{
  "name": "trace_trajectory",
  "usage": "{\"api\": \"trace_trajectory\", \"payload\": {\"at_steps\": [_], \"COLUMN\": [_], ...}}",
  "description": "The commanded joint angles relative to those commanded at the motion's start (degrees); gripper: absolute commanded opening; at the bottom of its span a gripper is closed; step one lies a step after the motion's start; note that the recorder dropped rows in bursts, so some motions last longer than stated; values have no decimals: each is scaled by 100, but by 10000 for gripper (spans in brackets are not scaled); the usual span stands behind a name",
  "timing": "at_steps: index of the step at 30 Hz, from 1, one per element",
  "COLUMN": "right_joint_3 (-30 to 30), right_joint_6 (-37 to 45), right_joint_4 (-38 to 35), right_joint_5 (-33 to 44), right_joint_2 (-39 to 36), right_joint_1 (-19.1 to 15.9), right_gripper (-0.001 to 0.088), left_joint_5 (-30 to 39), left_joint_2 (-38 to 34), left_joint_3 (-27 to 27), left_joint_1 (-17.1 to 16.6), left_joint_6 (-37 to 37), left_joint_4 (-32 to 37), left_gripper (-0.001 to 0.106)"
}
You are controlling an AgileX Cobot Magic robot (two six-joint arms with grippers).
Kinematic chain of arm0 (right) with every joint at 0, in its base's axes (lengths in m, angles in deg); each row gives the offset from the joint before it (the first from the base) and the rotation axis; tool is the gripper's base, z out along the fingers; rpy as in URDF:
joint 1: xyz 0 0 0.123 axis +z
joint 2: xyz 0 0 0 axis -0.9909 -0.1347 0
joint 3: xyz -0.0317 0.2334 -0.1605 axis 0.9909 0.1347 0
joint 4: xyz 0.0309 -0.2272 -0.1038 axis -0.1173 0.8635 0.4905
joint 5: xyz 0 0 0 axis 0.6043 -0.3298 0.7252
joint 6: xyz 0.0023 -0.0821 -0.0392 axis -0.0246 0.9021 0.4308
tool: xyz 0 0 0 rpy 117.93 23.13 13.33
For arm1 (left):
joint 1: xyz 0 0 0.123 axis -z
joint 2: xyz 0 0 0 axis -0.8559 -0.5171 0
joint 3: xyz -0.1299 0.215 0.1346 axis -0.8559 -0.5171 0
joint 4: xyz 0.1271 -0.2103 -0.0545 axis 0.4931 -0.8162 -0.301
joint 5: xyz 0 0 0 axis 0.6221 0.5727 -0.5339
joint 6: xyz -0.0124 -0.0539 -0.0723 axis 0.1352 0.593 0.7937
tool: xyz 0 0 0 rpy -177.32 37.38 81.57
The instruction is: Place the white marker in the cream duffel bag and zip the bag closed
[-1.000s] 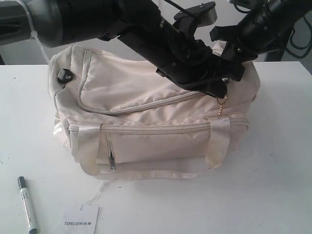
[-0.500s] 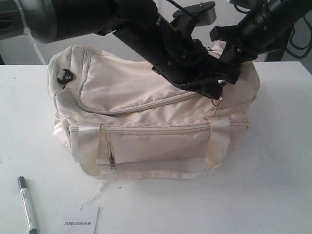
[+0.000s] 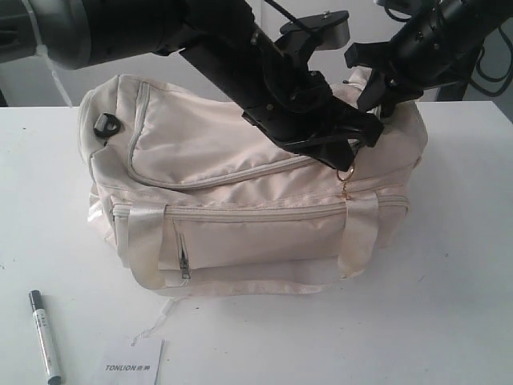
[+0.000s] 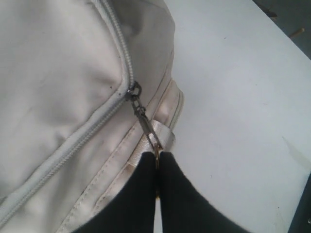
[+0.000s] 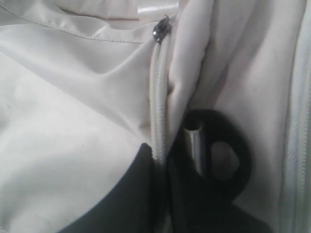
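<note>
The cream duffel bag (image 3: 240, 192) stands in the middle of the table, its curved top zipper (image 3: 208, 180) looking shut along the stretch that shows. The white marker (image 3: 45, 334) lies on the table in front of the bag's left end, outside it. My left gripper (image 3: 353, 152) reaches across to the bag's right part and is shut on the gold chain pull (image 4: 143, 119), drawn taut from the slider (image 4: 132, 90). My right gripper (image 5: 163, 155) is shut on the bag's zipper edge at the right end, beside a black end ring (image 5: 221, 153).
A white "TONLION" card (image 3: 132, 365) lies at the front edge near the marker. A loose thread (image 3: 156, 321) trails from the bag's front. Both arms crowd above the bag's right half. White table (image 3: 449, 305) surrounds the bag.
My left gripper has shifted a little to the left along the bag top, carrying the chain pull with it. The right gripper, bag and marker stay put.
</note>
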State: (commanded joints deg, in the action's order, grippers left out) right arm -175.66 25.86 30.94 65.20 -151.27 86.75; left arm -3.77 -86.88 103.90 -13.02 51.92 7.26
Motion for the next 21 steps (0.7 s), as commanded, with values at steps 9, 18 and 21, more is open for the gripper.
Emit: {"api": "trace_trajectory", "payload": {"at_steps": [9, 18, 21], "right_joint_3": [0, 0, 0], "right_joint_6": [0, 0, 0], "right_joint_4": [0, 0, 0], "right_joint_5": [0, -33, -33], "right_joint_2": [0, 0, 0], "right_joint_1": [0, 0, 0], "right_gripper": [0, 0, 0], "left_joint_5": [174, 263, 425], "left_joint_2": [24, 117, 121], "left_joint_3": [0, 0, 0], "left_joint_1": [0, 0, 0], "left_joint_6": [0, -53, -53], "left_joint_4": [97, 251, 432], "left_gripper": [0, 0, 0]}}
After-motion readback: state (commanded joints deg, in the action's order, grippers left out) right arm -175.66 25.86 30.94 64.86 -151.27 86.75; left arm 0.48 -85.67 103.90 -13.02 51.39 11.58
